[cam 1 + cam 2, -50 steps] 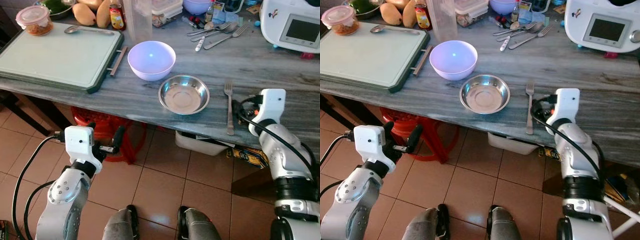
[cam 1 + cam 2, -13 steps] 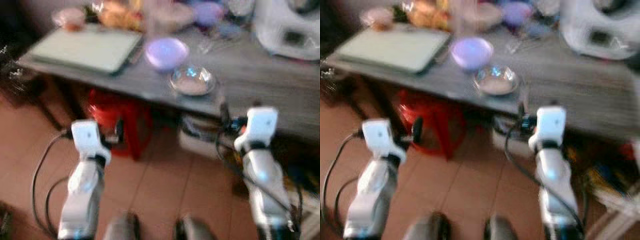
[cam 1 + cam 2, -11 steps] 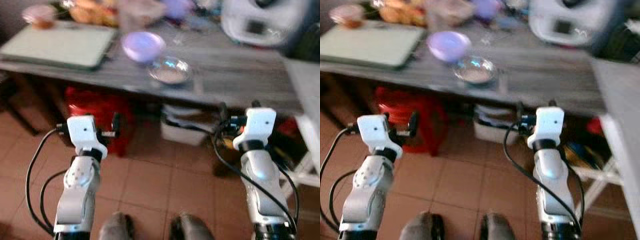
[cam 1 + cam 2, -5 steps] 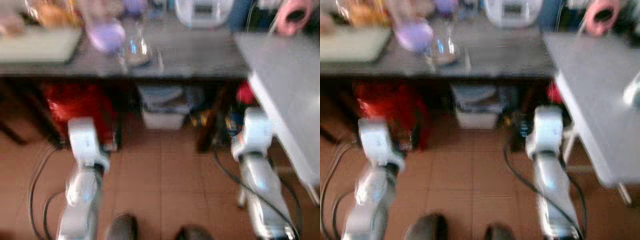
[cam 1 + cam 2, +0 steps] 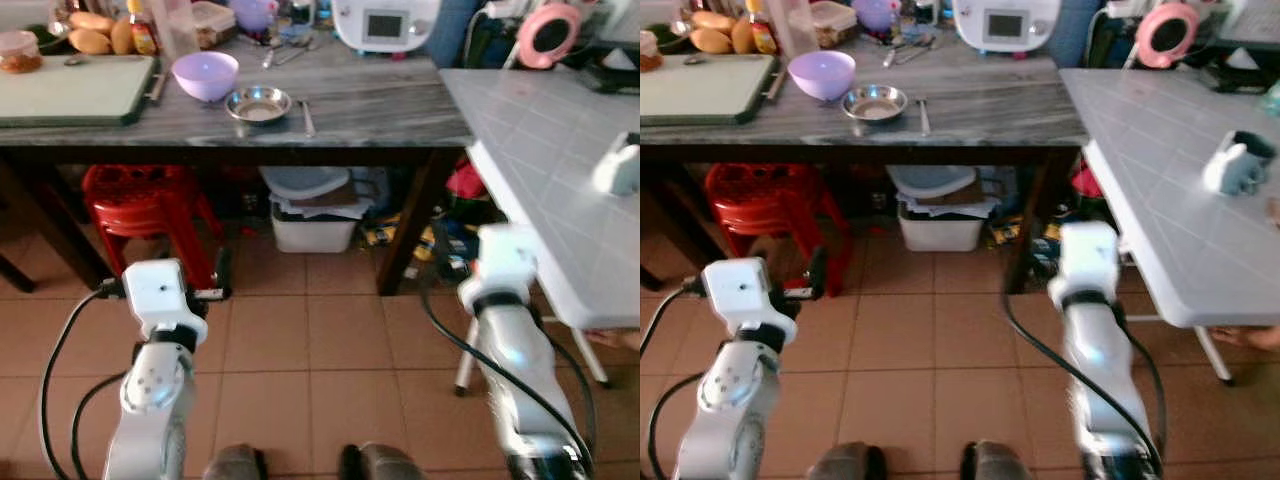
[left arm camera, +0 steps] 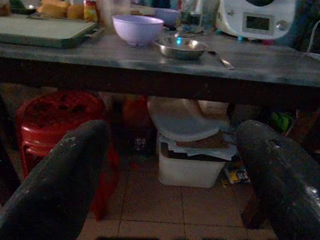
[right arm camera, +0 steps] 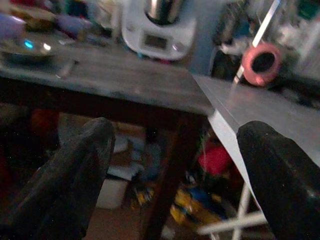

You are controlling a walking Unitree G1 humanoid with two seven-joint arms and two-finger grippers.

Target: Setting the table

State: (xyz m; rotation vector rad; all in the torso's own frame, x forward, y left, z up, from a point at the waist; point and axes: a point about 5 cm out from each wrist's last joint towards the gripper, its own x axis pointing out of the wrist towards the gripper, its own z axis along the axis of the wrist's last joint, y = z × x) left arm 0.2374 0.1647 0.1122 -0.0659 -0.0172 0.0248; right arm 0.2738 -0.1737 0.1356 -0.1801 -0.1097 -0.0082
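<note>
A purple bowl [image 5: 205, 75], a steel bowl [image 5: 258, 104] and a fork [image 5: 307, 117] lie in a row near the front edge of the grey marble table [image 5: 390, 105], well ahead of me. More cutlery [image 5: 283, 54] lies at the back of that table. Both arms are held at about table-top height over the tiled floor, far short of the table. My left gripper [image 6: 175, 185] is open with nothing between its fingers and faces the bowls. My right gripper [image 7: 175, 180] is open and empty too, facing the table's right end.
A red stool [image 5: 140, 195] and a white bin [image 5: 315, 215] stand under the marble table. A green cutting board [image 5: 70, 90] and a white appliance [image 5: 385, 22] are on it. A white folding table [image 5: 540, 140] stands at the right, bearing a small white object [image 5: 618, 165].
The whole view has pulled back from the marble table and swung right, bringing the white table into sight. The blur has cleared. Both arms stay at about table-top height and empty.
</note>
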